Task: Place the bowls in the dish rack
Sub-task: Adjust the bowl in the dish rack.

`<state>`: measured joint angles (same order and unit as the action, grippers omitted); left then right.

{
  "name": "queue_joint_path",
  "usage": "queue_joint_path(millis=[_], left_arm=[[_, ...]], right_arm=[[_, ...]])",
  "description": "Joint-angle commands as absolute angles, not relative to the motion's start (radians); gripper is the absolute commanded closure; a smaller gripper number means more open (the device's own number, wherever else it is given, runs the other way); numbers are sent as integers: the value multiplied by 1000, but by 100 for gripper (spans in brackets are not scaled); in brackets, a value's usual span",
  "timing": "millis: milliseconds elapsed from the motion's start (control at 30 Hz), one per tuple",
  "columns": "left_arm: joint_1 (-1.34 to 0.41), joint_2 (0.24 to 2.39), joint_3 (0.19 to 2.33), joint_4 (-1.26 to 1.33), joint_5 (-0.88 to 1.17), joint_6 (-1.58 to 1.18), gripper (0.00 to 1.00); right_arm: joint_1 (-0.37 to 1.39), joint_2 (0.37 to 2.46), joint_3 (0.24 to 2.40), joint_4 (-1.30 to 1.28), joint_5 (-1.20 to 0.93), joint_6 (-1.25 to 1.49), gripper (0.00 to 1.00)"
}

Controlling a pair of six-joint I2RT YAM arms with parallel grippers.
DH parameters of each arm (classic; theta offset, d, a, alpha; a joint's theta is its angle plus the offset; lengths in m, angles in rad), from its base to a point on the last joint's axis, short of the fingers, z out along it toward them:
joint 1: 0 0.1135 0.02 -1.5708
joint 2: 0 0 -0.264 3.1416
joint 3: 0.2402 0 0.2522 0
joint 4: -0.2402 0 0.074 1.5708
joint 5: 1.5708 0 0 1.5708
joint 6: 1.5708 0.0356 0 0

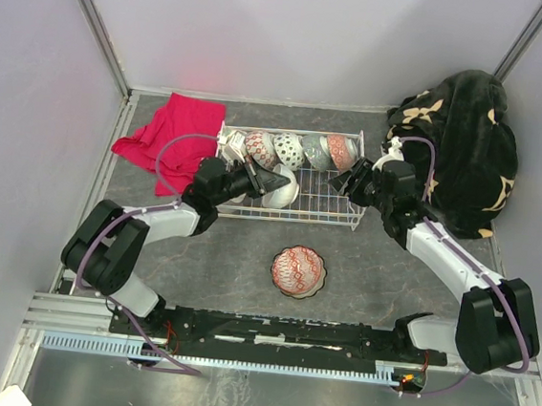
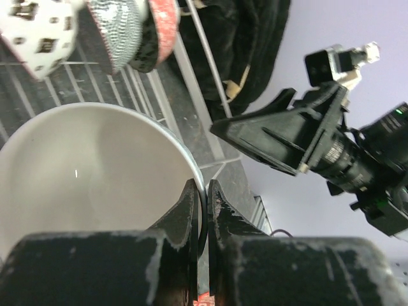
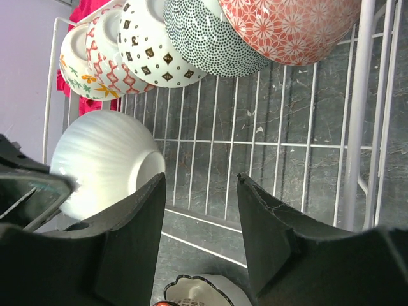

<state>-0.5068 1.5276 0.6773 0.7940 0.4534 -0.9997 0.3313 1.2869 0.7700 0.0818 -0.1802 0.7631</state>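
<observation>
Pinching only the rim of the white bowl [image 2: 95, 172], the left gripper [image 2: 203, 190] could let it slip and topple in the rack [image 3: 357, 102]; right gripper [image 3: 201, 185] hangs half-open, empty.

Tilted white bowl [image 1: 281, 187] in dish rack [image 1: 317, 220]

The dish rack [image 3: 357, 127] is smooth white-coated wire; the white bowl [image 3: 105, 159] is glossy ceramic, finely ribbed outside; the red cloth [image 1: 172, 136] is soft matt fabric; the left gripper [image 2: 201, 186] is scuffed matt black plastic; the table [image 1: 217, 265] looks like dull, mottled grey stone.
</observation>
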Motion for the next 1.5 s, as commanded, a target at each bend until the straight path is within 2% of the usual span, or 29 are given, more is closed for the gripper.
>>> queue_joint_path(millis=[0, 300, 500, 867, 1100, 1467], left_arm=[[-502, 1559, 668, 763, 445, -1068, 97], [-488, 1573, 675, 687, 410, -1052, 97], [-488, 1582, 658, 734, 414, -1082, 97], [-487, 1612, 613, 931, 438, -1189, 97], [-487, 1644, 602, 997, 442, -1228, 97], [-477, 1651, 613, 791, 426, -1165, 97]], right_arm=[[331, 1297, 807, 144, -211, 774, 44], [348, 1302, 810, 169, -244, 788, 44], [361, 1297, 817, 160, -238, 778, 44], [501, 1400, 995, -154, 38, 605, 46], [554, 1464, 1055, -208, 94, 570, 46], [597, 1500, 1097, -244, 128, 544, 46]])
